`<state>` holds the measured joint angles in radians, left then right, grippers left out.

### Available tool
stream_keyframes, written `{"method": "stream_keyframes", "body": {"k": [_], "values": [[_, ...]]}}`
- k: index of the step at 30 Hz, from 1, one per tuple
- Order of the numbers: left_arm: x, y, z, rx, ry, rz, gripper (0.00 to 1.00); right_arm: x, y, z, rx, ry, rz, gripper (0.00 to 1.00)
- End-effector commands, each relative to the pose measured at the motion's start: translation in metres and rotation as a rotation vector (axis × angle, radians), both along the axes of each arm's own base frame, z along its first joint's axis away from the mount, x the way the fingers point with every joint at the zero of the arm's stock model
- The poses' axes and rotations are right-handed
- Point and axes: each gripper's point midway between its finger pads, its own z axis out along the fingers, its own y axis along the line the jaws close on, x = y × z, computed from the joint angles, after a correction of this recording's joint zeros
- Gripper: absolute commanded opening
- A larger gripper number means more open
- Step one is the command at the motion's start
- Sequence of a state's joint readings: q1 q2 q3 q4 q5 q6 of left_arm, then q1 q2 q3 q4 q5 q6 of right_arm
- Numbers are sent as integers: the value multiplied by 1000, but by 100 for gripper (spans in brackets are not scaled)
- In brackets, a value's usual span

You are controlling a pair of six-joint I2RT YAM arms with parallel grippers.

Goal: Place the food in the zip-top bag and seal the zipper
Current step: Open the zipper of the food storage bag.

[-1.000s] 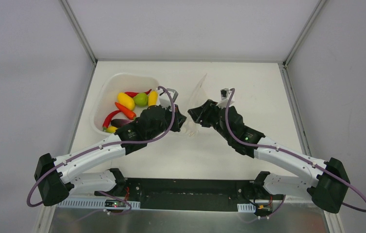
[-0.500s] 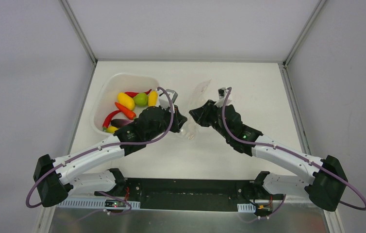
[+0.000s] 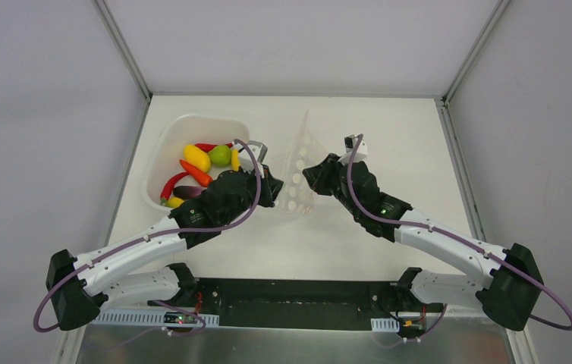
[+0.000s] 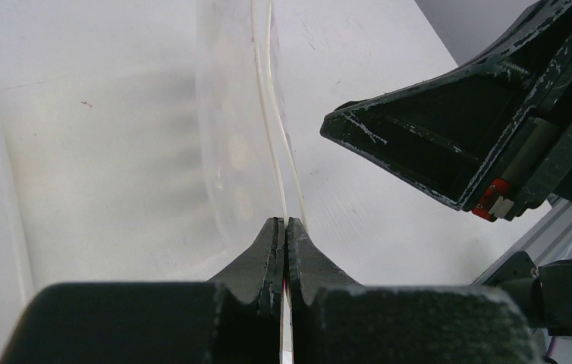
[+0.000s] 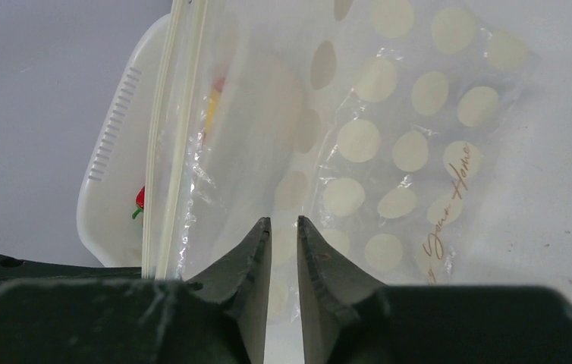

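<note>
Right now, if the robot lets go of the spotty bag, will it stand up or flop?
Probably flop: the bag is thin, crinkly film, upright only where the left hand pinches its edge. It looks empty, so likely very light. Its glossy plastic may slip.
</note>
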<state>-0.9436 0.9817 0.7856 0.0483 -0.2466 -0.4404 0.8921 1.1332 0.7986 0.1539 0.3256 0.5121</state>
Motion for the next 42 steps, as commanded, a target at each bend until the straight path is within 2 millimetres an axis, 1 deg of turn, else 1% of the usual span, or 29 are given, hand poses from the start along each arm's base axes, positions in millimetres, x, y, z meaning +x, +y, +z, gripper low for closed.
{"method": "stream_keyframes", "body": {"k": [1, 2, 5, 8, 11, 14, 16, 23, 26, 28, 32, 36, 39, 42], "values": [[-3, -8, 11, 9, -54, -61, 0, 7, 3, 26, 84, -23, -15, 27], [-4, -10, 10, 22, -50, -72, 0, 5, 6, 28, 98, -22, -1, 33], [-5, -14, 5, 45, -37, -94, 0, -1, 14, 36, 146, -29, 51, 43], [-5, -19, 3, 39, -29, -110, 0, -9, 20, 43, 192, -34, 99, 49], [-5, -26, 2, 30, -20, -124, 0, -10, 25, 44, 196, -29, 120, 50], [-3, -29, 2, 12, -18, -122, 0, -4, 23, 34, 156, 4, 83, 48], [-2, -29, 5, -11, -24, -108, 0, 1, 20, 28, 127, 19, 49, 45], [0, -26, 11, -30, -36, -86, 0, 1, 17, 31, 124, -4, 49, 33], [0, -26, 10, -29, -36, -89, 0, 0, 20, 30, 124, -3, 63, 33], [0, -25, 9, -27, -35, -85, 0, -2, 22, 31, 129, -7, 83, 38], [1, -24, 10, -30, -35, -78, 0, -6, 27, 34, 139, -15, 119, 38], [-1, -27, 11, -40, -35, -94, 0, -3, 27, 27, 117, 0, 102, 33], [1, -23, 9, -40, -32, -71, 0, -3, 27, 27, 110, 0, 110, 26], [0, -21, 9, -40, -33, -66, 0, -3, 26, 27, 106, -4, 107, 25]]}}
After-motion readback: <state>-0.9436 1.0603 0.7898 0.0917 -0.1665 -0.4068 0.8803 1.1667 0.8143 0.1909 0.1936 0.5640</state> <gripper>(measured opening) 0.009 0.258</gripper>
